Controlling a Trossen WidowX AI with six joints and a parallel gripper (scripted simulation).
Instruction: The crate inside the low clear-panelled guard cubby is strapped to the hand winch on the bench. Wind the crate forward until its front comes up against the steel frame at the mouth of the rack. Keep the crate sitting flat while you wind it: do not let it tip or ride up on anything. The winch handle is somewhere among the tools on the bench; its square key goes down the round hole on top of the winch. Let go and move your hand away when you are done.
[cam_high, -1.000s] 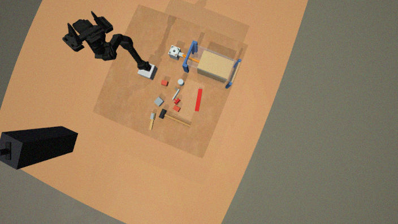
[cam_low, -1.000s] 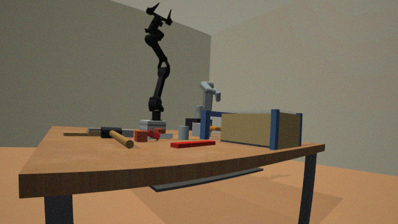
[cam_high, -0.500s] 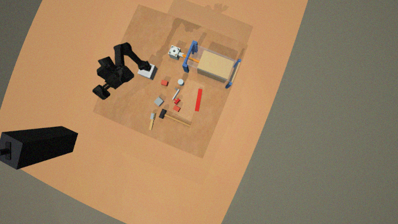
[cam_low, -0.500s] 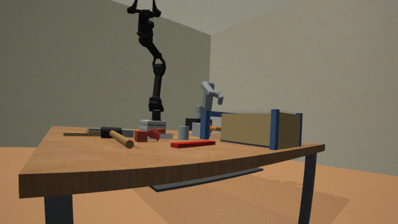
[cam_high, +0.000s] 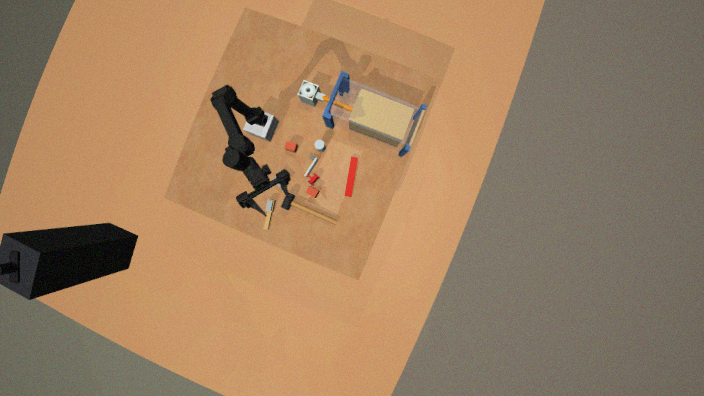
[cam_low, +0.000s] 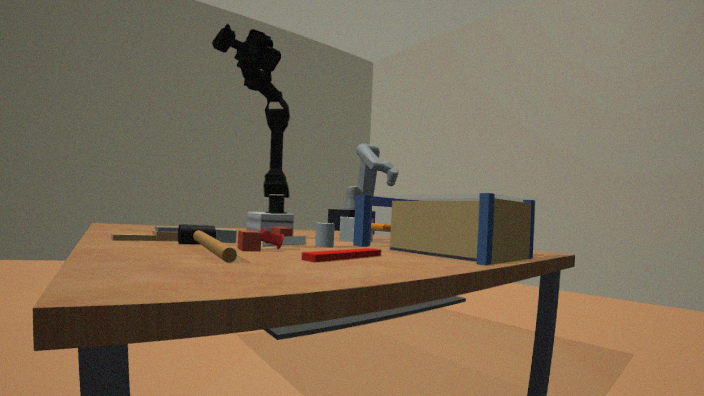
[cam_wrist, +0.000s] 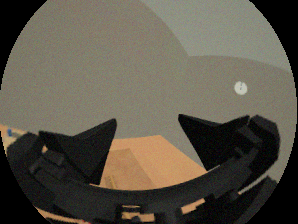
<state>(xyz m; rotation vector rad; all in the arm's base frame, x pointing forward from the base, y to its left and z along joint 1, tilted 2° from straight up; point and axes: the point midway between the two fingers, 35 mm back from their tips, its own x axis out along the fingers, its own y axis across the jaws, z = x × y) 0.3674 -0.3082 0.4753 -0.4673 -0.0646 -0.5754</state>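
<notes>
The crate (cam_high: 382, 114) (cam_low: 435, 227) sits flat inside the clear-panelled cubby. A gap shows between its front and the blue frame (cam_high: 331, 99) (cam_low: 362, 221) at the mouth. An orange strap (cam_high: 339, 103) (cam_low: 381, 227) runs from the crate to the winch (cam_high: 308, 92) (cam_low: 348, 229), whose round top hole has no handle in it. A silver bar (cam_high: 311, 166) with a red knob (cam_high: 313, 178) (cam_low: 272, 238) lies mid-bench and looks like the winch handle. My gripper (cam_high: 279, 205) (cam_wrist: 148, 119) is open and empty, high above the tool side of the bench.
A black-headed mallet (cam_high: 315, 212) (cam_low: 215, 245), a wooden-handled tool (cam_high: 268, 220), two red blocks (cam_high: 291, 146) (cam_high: 312, 191), a grey cylinder (cam_high: 319, 145) (cam_low: 325, 235) and a long red bar (cam_high: 351, 176) (cam_low: 341, 255) lie on the bench. A grey jointed shape (cam_low: 367, 175) stands in the background.
</notes>
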